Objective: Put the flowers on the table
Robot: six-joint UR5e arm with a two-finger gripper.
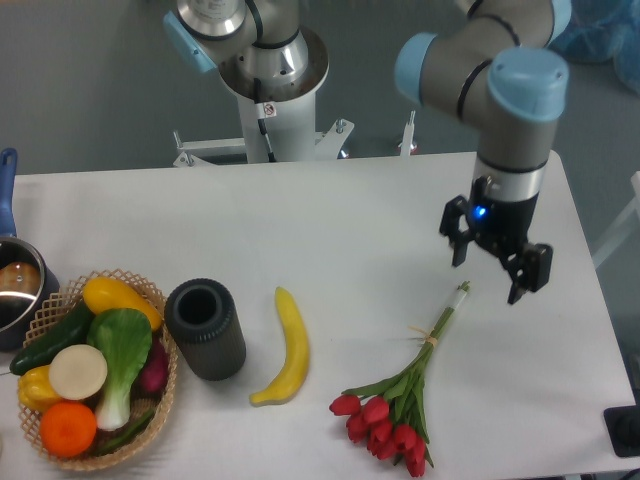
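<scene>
A bunch of red tulips [400, 405] with green leaves and stems tied with thin string lies flat on the white table [350, 220], at the front right. The red heads point to the front, the stem ends point up-right toward the gripper. My gripper [493, 279] hangs open and empty just above and to the right of the stem ends, apart from them. Its two dark fingers [527, 272] are spread.
A yellow banana [286, 346] lies left of the flowers. A dark cylindrical cup [205, 328] stands beside it. A wicker basket [140, 440] of vegetables and fruit is at the front left. A pot with a blue handle [12, 270] is at the left edge.
</scene>
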